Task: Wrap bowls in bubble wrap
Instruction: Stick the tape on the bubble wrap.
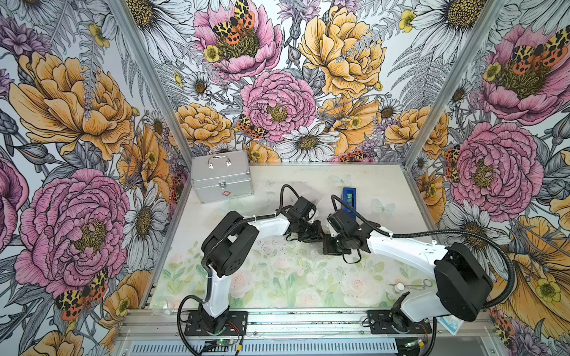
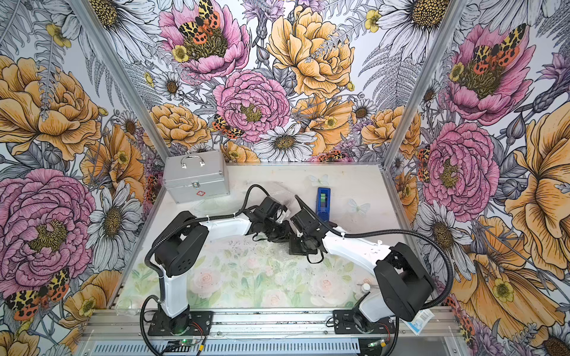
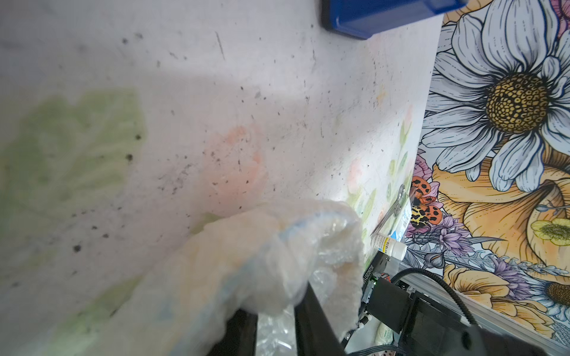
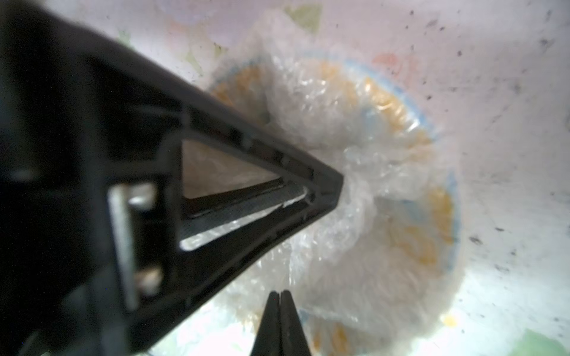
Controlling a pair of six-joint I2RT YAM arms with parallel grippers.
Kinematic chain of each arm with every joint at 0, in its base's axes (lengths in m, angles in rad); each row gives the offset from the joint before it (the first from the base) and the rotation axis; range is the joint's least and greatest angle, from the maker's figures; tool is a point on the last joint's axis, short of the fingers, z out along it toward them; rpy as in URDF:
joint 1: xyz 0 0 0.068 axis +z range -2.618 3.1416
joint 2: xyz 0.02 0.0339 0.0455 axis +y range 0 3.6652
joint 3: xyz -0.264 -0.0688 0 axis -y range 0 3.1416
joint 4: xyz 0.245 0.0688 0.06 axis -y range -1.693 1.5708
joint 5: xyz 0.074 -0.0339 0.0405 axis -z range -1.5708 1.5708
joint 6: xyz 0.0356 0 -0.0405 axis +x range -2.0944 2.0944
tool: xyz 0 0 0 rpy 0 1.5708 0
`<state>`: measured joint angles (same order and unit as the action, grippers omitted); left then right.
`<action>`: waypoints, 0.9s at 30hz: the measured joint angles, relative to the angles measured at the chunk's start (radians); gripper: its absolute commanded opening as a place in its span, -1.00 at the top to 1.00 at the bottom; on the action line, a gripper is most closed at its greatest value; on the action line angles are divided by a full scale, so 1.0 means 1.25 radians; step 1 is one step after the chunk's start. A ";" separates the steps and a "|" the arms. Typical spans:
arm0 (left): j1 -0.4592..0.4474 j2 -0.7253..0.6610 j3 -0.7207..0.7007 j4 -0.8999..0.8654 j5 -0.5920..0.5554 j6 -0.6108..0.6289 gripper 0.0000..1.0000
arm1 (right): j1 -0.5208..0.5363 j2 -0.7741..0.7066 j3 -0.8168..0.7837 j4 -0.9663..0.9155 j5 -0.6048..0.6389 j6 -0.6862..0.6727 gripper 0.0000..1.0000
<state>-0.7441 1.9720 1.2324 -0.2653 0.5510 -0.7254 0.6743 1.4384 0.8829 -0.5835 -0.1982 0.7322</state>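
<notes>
Right gripper (image 4: 280, 296) is pressed shut on nothing; bubble wrap (image 4: 324, 123) over a bowl (image 4: 438, 215) is pinched by the left gripper (image 4: 333, 188), at nine o'clock of it.

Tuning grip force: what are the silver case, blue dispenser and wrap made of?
Silver case: probably aluminium, matte panels, with a shiny metal handle. Blue dispenser: seemingly moulded plastic, uniform glossy blue. Wrap: thin clear plastic film, crinkled, glinting.

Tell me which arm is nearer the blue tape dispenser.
Right. The right arm ends just in front of the blue tape dispenser, its wrist overlapping it in both top views; the left arm ends farther to the dispenser's left.
</notes>
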 measured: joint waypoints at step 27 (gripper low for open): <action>0.062 -0.219 -0.062 -0.020 -0.030 -0.046 -0.27 | -0.005 -0.003 0.056 0.011 0.078 0.024 1.00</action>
<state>-0.6666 1.6989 1.1553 -0.2909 0.5133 -0.7826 0.6682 1.4349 0.9524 -0.5694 -0.1005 0.7624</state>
